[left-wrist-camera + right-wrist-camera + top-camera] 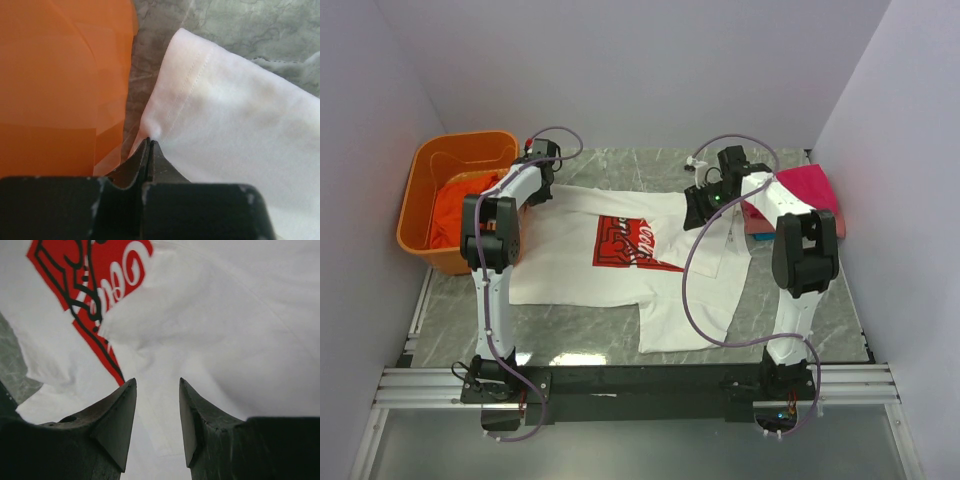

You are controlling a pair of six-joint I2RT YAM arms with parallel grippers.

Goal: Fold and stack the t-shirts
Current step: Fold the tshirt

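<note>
The white t-shirt (620, 275) with the red print (625, 243) lies spread on the marble table, partly folded at the right. My left gripper (542, 160) is at the shirt's far left hem corner, beside the basket. In the left wrist view it (149, 141) is shut on a pinch of the white hem (200, 100). My right gripper (698, 208) hovers over the shirt's right part. In the right wrist view it (157, 382) is open, with white cloth (215, 335) and the red print (95, 280) below. A magenta shirt (807, 187) lies at the far right. An orange-red shirt (452, 212) lies in the basket.
The rigid orange basket (424, 178) stands at the far left, close to my left gripper; its wall fills the left of the left wrist view (60, 85). Walls enclose the table on three sides. Purple cables loop over both arms.
</note>
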